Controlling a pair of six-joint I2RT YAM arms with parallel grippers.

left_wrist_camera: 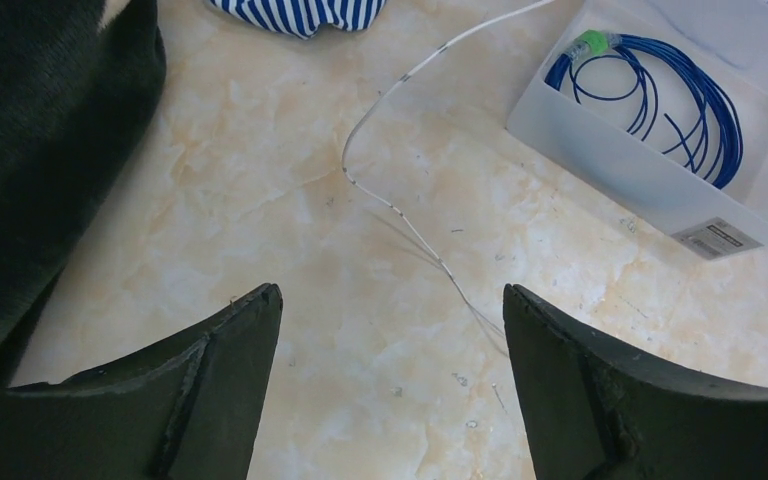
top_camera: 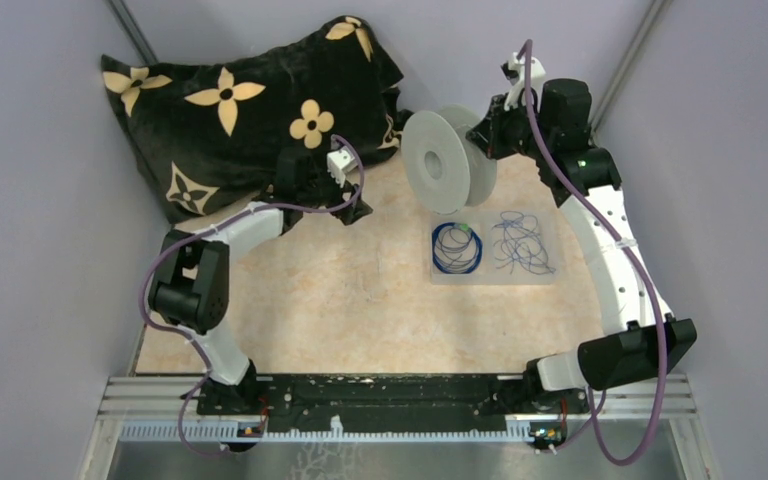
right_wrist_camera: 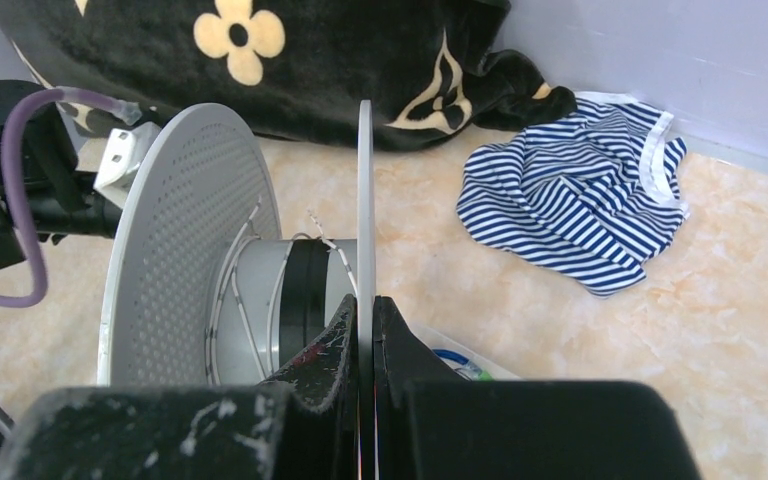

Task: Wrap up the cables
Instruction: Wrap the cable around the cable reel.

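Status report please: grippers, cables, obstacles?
Left gripper open, empty. Right gripper shut on spool. Blue coil in tray, white wire hanging from spool. No obstacle seen.

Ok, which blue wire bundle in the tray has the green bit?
The neat ring-shaped coil, on the left arm's side of the tray; the loose tangle beside it has none.

Beige marble-look table (top_camera: 340, 300). A clear plastic tray (top_camera: 495, 281) is set on it, right of centre. Rel. to tray: black cloth w/ cream flowers (top_camera: 250, 100) is heaped far-left, at the back. Blue/white striped garment (right_wrist_camera: 575, 200) is crumpled beyond tray, nr back wall. Thin white cable (left_wrist_camera: 360, 122) hangs from spool over bare top just left of tray. Pale spool (top_camera: 445, 160) is seen just behind tray; it's held clear of table.
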